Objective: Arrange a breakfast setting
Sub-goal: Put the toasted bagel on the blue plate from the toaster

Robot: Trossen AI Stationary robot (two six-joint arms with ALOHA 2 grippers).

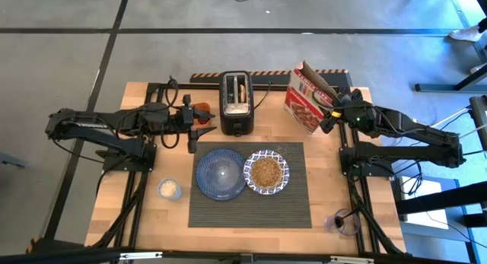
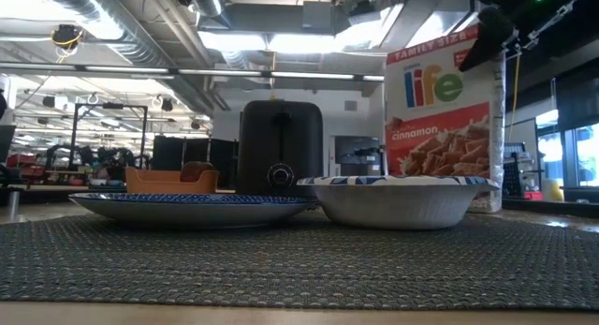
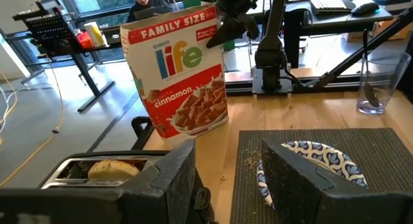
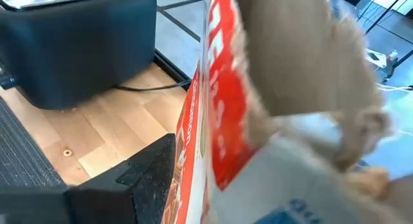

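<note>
The dark grey placemat lies at the table's middle. The dark blue plate and the patterned bowl, filled with cereal, rest on it side by side. The bagel sticks up from a slot of the black toaster. A spoon stands in a clear glass at the near right. My right gripper is at the top of a red cereal box standing at the far right. My left gripper is open and empty, left of the toaster. My right gripper is on the cereal box's open top, at its right corner, coming from the table's right and slanting down. One finger lies against the red panel; the box hides the other. The box stands on its bottom on the table.
An orange tub with a dark red thing in it stands left of the toaster, close to my left gripper. A small pale cup sits left of the placemat. Bare wood lies along the near edge. A person sits in the room beyond the table.
</note>
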